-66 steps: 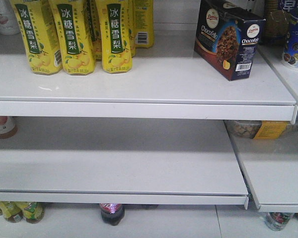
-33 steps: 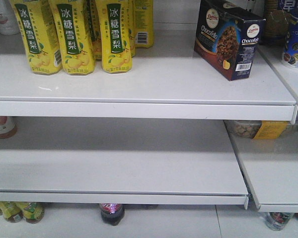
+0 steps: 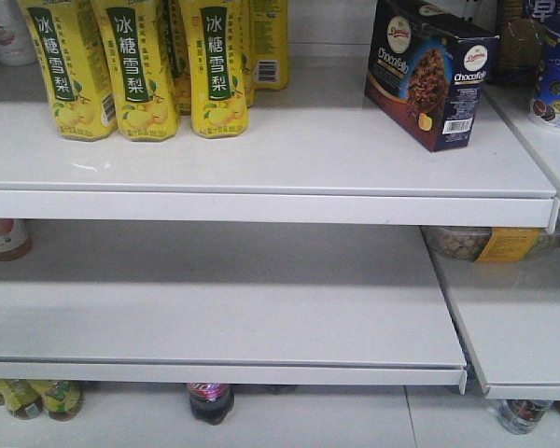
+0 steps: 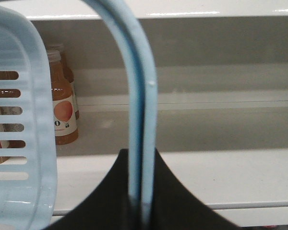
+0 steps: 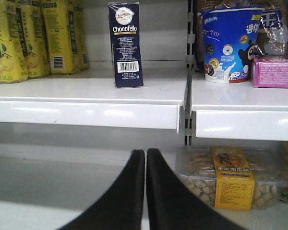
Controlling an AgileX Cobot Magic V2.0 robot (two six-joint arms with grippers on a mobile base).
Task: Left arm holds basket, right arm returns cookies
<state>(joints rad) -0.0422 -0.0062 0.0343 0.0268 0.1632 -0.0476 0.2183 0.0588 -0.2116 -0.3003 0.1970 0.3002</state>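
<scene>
Cookies (image 3: 429, 75) stand on the upper shelf (image 3: 261, 149), at 1 o'clock; return looks done. Right fingers (image 5: 145, 191) pressed together, empty. Left fingers (image 4: 173, 206) clamp the basket (image 4: 19, 143) handle.

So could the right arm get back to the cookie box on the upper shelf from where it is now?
Probably yes. The cookie box stands upright near the shelf edge with bare shelf in front, and the pear-drink bottles stand apart to its left. The right gripper, jaws together, sits lower, so it must rise and open first.
</scene>
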